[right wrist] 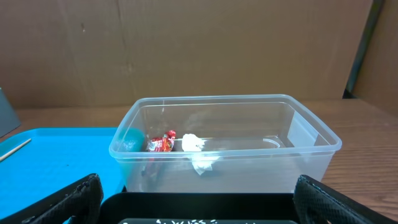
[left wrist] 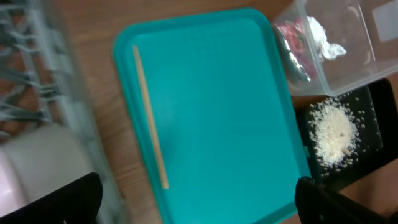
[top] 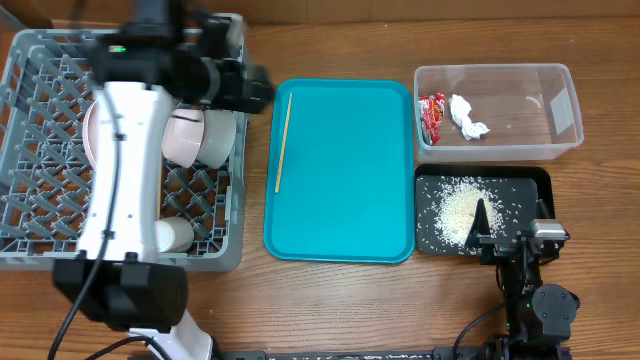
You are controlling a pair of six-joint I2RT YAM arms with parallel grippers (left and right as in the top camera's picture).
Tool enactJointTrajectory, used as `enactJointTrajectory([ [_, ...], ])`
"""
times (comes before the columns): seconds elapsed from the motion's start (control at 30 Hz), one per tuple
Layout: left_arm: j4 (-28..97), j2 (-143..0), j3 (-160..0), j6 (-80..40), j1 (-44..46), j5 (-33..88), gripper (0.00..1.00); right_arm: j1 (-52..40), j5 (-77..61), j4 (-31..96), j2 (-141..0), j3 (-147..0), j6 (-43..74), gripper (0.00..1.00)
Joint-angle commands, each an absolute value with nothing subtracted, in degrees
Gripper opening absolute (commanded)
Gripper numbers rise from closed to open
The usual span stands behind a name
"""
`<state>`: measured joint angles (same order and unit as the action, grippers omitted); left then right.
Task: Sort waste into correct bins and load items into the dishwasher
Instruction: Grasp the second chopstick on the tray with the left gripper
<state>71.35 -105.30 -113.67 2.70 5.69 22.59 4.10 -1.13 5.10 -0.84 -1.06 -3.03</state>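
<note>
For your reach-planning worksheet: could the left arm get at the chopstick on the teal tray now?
Probably yes: the chopstick lies alone on the teal tray, uncovered, with the open left gripper nearby.

Wide open over the teal tray (top: 345, 170) at frame centre, broken only by one chopstick (top: 283, 140) lying flat along its left edge. Crowded at upper left by the left arm (top: 125, 170), stretched across the grey rack (top: 40, 150) above bowl (top: 205, 140) and cup (top: 175, 235); free lattice at the rack's far left and right of the arm. Narrow strip of bare bench (top: 255, 200) between rack and teal tray. At upper right, open from above into the clear tub (top: 490, 68), with wrapper (top: 432, 115) and tissue (top: 468, 118) bunched at its left end and the right half free. Just below, partly blocked over the black tray (top: 525, 188) and its rice (top: 455, 205) by the right arm's fingers (top: 481, 215).
</note>
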Motion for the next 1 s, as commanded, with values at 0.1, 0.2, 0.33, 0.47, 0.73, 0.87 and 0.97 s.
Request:
enactJointTrajectory([
  [0.1,69.49,-113.78,-109.36,-17.82,19.44,-7.38,0.94,4.25,-1.17,4.62,-0.16,-0.45,-3.05,1.0],
  [0.2,67.57,-119.11,-109.16,-18.96,21.65,-9.37,0.82,4.25,-1.17,4.62,-0.16,-0.45,-3.05,1.0],
  [0.33,65.28,-125.97,-109.16,-19.86,21.85,-6.13,0.75,4.25,-1.17,4.62,-0.16,-0.45,-3.05,1.0],
  [0.47,64.16,-130.85,-109.16,-22.11,20.45,-6.33,0.66,4.25,-1.17,4.6,-0.16,-0.45,-3.05,1.0],
  [0.73,61.93,-134.17,-108.79,-17.28,20.03,-1.43,0.37,4.25,-1.17,4.62,-0.16,-0.45,-3.05,1.0],
  [0.87,62.37,-134.17,-108.73,-16.62,20.05,-1.43,0.25,4.25,-1.17,4.6,-0.16,-0.45,-3.05,1.0],
  [0.97,62.89,-134.19,-108.66,-16.23,20.05,-1.43,0.24,4.25,-1.17,4.62,-0.16,-0.45,-3.05,1.0],
])
